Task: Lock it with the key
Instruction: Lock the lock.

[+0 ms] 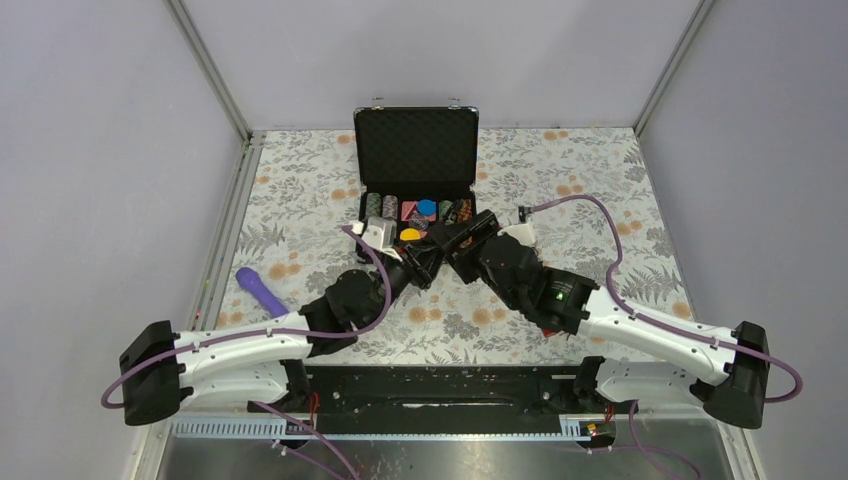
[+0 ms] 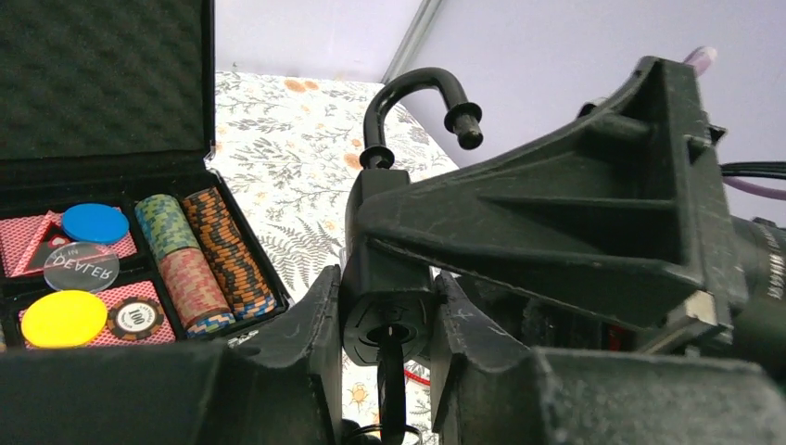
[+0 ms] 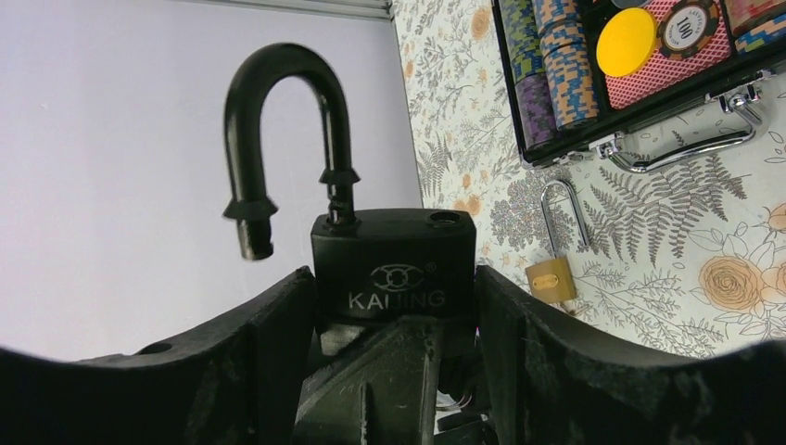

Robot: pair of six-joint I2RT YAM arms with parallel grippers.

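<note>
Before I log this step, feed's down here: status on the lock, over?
Right end effector opening around black padlock. Key in keyhole, left end effector around it, grip unclear. Shackle open, swung aside. Nothing seen blocking it.

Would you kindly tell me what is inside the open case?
Stacks of chips, a blue disc, a yellow disc, a clear dealer button and red cards. The left gripper covers the case's near edge, but the wrist views show what is there.
</note>
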